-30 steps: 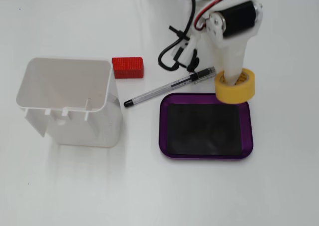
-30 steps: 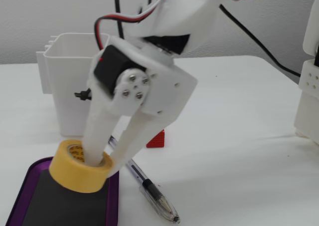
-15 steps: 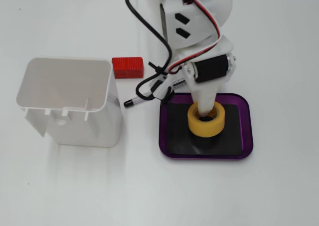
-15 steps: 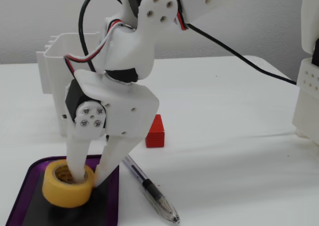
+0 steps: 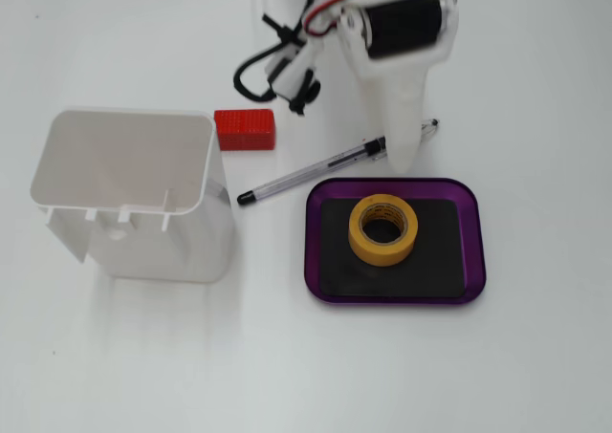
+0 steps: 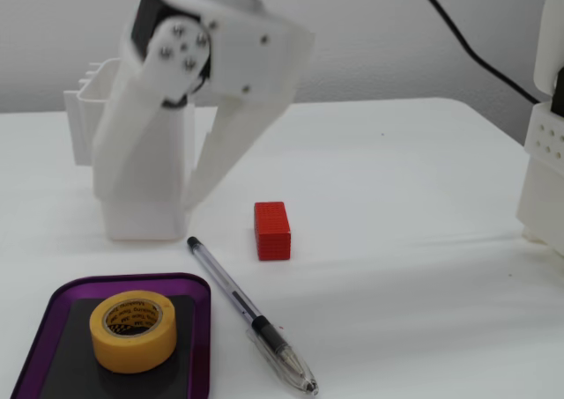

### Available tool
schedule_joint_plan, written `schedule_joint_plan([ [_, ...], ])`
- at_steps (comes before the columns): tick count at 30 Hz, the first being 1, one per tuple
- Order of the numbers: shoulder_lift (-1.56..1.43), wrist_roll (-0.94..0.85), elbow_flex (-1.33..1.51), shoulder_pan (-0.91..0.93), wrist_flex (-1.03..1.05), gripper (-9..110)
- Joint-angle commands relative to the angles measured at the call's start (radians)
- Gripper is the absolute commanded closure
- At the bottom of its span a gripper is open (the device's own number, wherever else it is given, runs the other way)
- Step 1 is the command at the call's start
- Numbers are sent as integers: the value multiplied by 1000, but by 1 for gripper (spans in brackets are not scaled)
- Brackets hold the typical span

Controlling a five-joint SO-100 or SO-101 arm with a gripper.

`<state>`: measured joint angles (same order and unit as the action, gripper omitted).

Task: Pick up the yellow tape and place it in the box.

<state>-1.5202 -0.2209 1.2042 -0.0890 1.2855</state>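
Observation:
The yellow tape lies flat inside the box, a shallow purple tray with a black bottom. In a fixed view the tape sits in the middle of the box at the lower left. My gripper hangs just behind the box's far rim, above the pen, and touches neither tape nor box. In a fixed view the gripper has its two white fingers spread apart, open and empty, well above the table.
A tall white open-topped bin stands left of the box; it also shows behind the gripper. A red block and a clear pen lie between bin and box.

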Motion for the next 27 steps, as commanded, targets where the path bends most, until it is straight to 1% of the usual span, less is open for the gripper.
schedule_joint_plan([
  [1,-221,8,-60,-9,121,85],
  [4,-382,11,-15,3,225,85],
  [7,-535,11,103,6,313,85],
  [12,-795,6,453,9,324,84],
  [15,-939,6,706,9,244,84],
  [20,-1178,2,1091,12,32,84],
  [23,-1319,5,1287,12,-103,84],
  [27,-1479,8,1509,12,-186,84],
])
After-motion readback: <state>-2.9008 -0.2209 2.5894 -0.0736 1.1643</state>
